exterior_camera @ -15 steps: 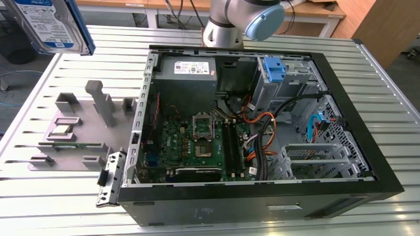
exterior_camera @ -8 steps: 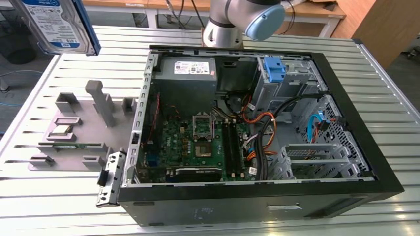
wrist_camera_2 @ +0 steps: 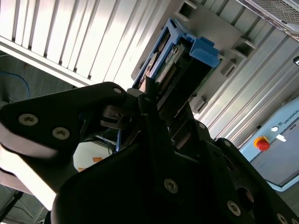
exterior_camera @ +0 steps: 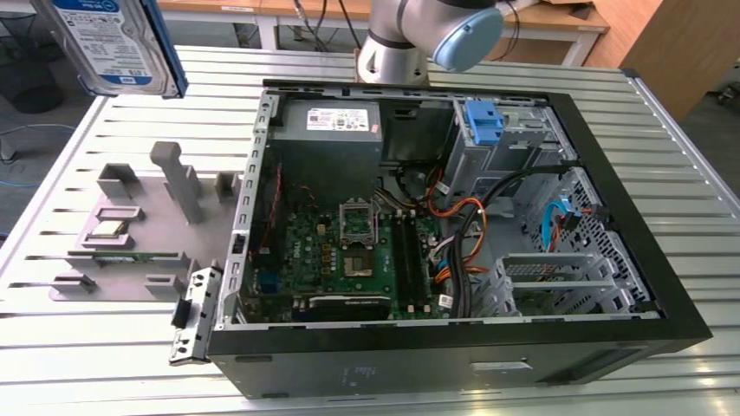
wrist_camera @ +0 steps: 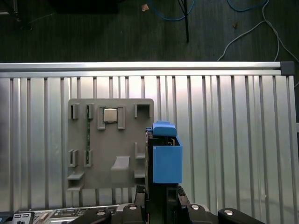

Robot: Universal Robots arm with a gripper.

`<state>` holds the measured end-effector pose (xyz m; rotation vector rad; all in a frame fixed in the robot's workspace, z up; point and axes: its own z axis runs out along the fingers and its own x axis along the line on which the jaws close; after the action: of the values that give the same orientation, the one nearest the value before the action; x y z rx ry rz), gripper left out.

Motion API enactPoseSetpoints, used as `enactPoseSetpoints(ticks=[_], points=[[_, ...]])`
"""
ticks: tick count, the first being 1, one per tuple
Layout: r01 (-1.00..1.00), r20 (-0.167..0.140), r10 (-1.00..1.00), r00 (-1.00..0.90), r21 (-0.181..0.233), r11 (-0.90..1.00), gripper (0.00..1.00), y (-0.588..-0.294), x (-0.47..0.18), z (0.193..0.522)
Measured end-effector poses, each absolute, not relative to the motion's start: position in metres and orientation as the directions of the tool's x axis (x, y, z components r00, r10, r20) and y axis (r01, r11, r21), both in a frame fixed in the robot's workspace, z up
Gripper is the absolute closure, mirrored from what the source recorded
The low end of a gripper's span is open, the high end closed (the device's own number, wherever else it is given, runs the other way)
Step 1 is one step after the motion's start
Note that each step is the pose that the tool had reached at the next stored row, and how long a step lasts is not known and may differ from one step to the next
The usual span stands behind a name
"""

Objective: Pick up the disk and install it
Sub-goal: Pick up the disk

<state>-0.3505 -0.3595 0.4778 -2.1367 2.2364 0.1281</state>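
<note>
Over grey fixture [wrist_camera: 93, 154], disk [wrist_camera: 167, 161] aloft

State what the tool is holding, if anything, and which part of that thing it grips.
The tool holds the disk, clamped at the end away from its blue handle.

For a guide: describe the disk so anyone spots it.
From the computer case, look to the exterior view's upper left: the gripper holds the disk above the table. Unlike the grey fixture below, it has a blue frame and label.
</note>
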Motion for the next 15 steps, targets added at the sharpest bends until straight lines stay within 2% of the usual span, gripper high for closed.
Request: enactPoseSetpoints(ticks=[15], points=[[-0.999,-0.09,-0.995,-0.049,0.028,0.047,0.65,-0.359,-0.33,0.478]])
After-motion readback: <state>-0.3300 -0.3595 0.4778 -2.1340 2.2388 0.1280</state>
